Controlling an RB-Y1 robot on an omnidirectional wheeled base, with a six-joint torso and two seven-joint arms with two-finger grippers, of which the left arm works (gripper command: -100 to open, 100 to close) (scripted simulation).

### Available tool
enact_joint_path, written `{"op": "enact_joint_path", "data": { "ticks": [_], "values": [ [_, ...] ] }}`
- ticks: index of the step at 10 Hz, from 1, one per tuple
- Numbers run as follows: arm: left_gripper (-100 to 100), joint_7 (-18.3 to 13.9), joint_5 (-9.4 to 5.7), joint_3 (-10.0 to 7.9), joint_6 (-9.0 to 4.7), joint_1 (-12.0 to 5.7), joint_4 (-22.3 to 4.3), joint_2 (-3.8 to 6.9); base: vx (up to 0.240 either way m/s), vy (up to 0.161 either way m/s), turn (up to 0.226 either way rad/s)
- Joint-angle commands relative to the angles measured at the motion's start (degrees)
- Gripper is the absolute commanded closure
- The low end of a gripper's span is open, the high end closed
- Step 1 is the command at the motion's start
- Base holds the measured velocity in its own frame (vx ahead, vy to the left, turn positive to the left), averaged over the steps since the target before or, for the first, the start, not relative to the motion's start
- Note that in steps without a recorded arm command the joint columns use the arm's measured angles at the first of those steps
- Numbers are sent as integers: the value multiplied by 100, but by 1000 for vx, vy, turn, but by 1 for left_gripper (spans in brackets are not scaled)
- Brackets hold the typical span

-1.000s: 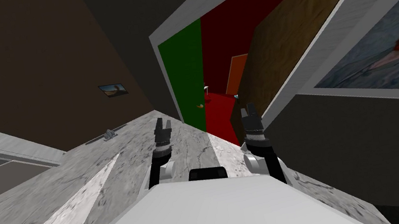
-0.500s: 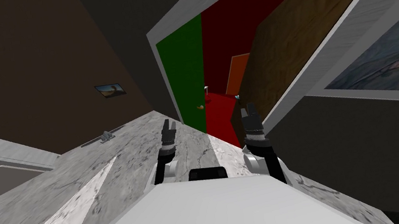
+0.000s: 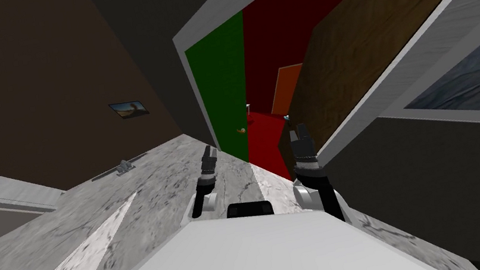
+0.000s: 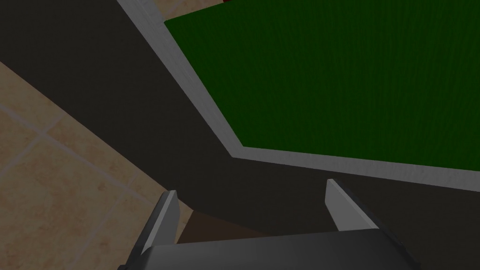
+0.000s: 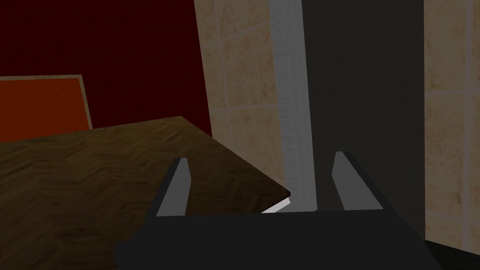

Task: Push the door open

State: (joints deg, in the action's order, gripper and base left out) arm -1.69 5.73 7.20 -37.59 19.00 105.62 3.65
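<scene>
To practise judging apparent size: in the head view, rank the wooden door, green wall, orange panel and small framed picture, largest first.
1. wooden door
2. green wall
3. orange panel
4. small framed picture
The door is nearest the camera, which enlarges it.

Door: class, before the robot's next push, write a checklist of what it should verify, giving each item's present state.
1. The door is ajar: ok, the red room shows past its edge.
2. The right tool is open and empty: ok.
3. The right tool faces the door: ok, the door's brown face lies just ahead of it.
4. The right tool touches the door: cannot tell.
5. The left tool is open and empty: ok.
6. The left tool is clear of the frame: cannot tell, it points at the frame's corner.
</scene>
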Motion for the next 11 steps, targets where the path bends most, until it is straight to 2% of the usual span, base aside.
{"op": "enact_joint_path", "data": {
  "ticks": [1, 8, 9, 11],
  "values": [
    [-100, -57, -1, 30, -14, -88, -208, 50, 96, 22, -18],
    [-100, -195, 54, 243, -145, -535, -1315, 112, 101, 23, -18],
    [-100, -195, 54, 243, -145, -535, -1315, 112, 63, 11, -4],
    [-100, -235, 69, 305, -183, -665, -1637, 123, 71, 16, -14]
  ]
}}
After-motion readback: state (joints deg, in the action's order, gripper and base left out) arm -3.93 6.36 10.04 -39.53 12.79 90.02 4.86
